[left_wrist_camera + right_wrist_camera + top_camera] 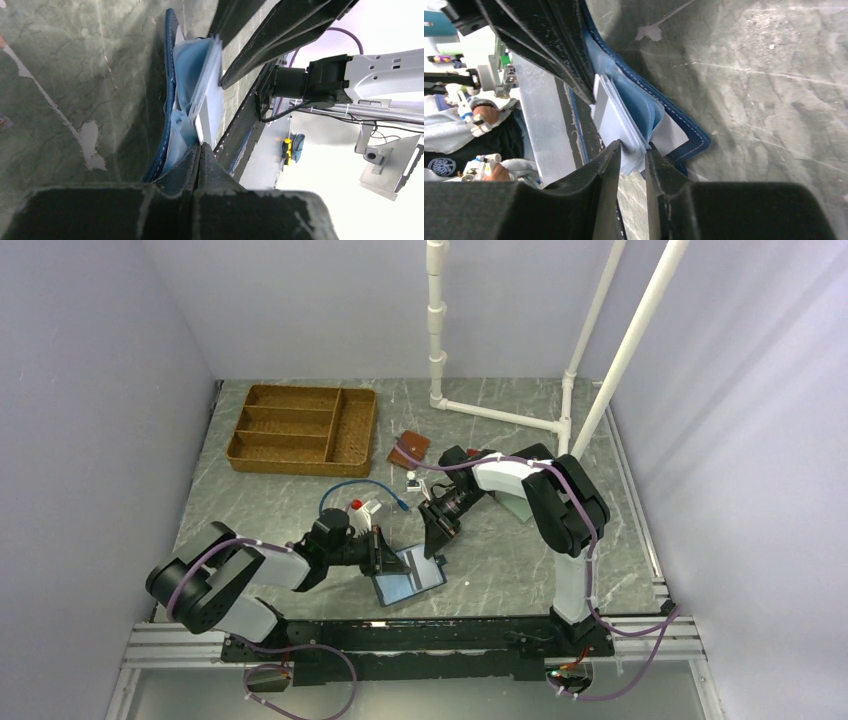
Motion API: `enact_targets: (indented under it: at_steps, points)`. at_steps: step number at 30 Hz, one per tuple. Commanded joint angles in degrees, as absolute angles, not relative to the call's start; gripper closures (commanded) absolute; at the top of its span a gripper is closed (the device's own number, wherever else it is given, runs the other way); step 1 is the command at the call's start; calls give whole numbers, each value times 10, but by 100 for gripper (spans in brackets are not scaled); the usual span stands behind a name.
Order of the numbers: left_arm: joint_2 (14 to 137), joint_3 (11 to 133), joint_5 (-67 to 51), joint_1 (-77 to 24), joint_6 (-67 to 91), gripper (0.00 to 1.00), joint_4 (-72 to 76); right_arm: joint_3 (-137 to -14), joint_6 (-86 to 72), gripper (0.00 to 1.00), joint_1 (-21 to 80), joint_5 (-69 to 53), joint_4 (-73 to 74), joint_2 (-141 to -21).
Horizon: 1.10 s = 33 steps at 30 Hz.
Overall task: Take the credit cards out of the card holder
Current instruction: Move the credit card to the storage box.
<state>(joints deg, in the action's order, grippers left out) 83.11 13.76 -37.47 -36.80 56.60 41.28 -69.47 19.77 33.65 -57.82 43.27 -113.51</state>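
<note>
1. While our left hand (200, 149) clamps the open navy card holder (410, 577), lower centre on the bench (500, 570), no card is out.
2. Our right hand (633, 148) is closing on the pale credit cards (616, 117), all pocketed; extraction remains.

I see the left gripper (200, 152) clamped on the navy blue leather bifold wallet (172, 90). From it poke pale thin rectangular cards (210, 85).
</note>
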Motion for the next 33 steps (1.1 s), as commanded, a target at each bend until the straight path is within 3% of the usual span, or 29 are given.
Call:
enact_targets:
  at_steps: [1, 4, 7, 18, 24, 29, 33]
  points:
    - [837, 156, -358, -368, 572, 100, 469, -711, 217, 78, 343, -653, 456, -1126]
    - [847, 155, -363, -368, 586, 99, 487, -713, 224, 93, 342, -666, 461, -1127]
    - [859, 147, -366, -368, 605, 95, 529, -715, 233, 100, 341, -677, 468, -1126]
    - [925, 132, -369, -368, 659, 77, 645, -711, 235, 100, 328, -724, 469, -1130]
    - [967, 134, -366, -368, 678, 72, 692, -710, 236, 100, 322, -743, 470, -1129]
    - [986, 136, -362, -368, 690, 80, 730, -706, 226, 100, 322, -741, 460, -1134]
    - [991, 140, -360, -368, 696, 100, 749, -702, 212, 100, 322, -722, 447, -1137]
